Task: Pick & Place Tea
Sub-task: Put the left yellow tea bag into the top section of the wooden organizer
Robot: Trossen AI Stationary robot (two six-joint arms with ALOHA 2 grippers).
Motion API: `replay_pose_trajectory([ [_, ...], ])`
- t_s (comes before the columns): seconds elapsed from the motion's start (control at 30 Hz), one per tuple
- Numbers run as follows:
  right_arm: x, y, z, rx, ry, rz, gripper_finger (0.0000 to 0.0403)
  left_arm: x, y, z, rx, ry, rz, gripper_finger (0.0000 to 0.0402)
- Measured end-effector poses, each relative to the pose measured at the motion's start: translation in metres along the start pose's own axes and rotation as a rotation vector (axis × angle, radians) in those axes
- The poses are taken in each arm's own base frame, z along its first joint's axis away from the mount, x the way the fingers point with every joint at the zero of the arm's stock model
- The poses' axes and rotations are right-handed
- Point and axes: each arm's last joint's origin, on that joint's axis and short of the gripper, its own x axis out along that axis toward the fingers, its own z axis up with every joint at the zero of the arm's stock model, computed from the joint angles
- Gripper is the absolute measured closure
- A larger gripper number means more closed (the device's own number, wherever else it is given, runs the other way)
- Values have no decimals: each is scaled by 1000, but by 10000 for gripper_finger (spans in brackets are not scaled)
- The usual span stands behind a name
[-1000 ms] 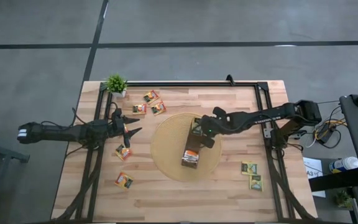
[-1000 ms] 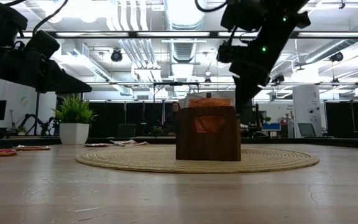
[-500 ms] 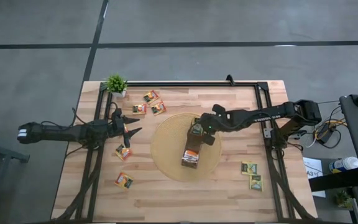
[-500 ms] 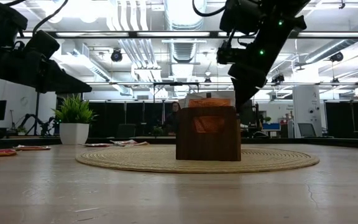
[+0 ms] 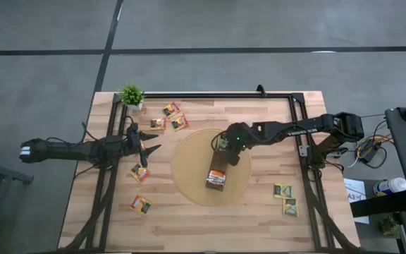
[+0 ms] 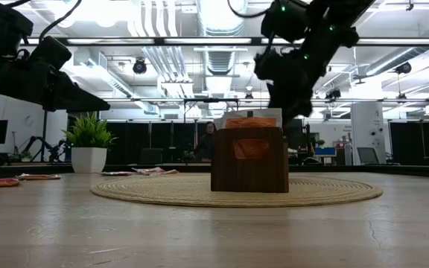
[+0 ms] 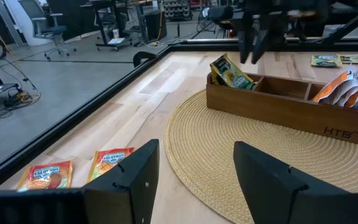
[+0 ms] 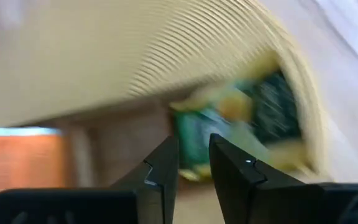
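My right wrist view is smeared: a green-and-yellow sachet (image 8: 241,127) in the wooden box shows only as a blur, its print unreadable. From overhead, my right arm (image 5: 273,131) covers the far end of the brown box (image 5: 218,169). The sachets near the plant (image 5: 131,94) are too small to read.

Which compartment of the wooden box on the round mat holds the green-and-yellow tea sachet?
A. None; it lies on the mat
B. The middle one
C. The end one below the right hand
C: in the left wrist view the green-and-yellow sachet sits in the wooden box's end compartment, beneath the right hand.
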Motion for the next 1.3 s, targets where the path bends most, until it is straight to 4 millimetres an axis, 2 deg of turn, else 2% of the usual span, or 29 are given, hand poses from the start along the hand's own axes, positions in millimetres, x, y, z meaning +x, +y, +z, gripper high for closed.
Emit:
replay_pose_trajectory([
  [0.1, 0, 5, 6, -59, -57, 72, 321, 0, 0, 0, 0, 0, 0, 199],
  [0.23, 8, 3, 7, -84, -61, 5, 338, 0, 0, 0, 0, 0, 0, 199],
  [0.4, 20, 2, 1, -153, -4, -19, 388, 0, 0, 0, 0, 0, 0, 199],
  [0.57, 36, 0, -4, -146, 36, -63, 395, 0, 0, 0, 0, 0, 0, 199],
  [0.77, 65, -6, -13, -85, 120, -104, 395, 0, 0, 0, 0, 0, 0, 199],
  [0.87, 72, -7, -16, -86, 138, -118, 395, 0, 0, 0, 0, 0, 0, 199],
  [1.0, 66, -5, -15, -86, 125, -111, 395, 0, 0, 0, 0, 0, 0, 199],
  [1.17, 39, -2, -7, -96, 99, -81, 395, 0, 0, 0, 0, 0, 0, 199],
  [1.3, 13, 5, 7, -92, 23, 21, 395, 0, 0, 0, 0, 0, 0, 199],
])
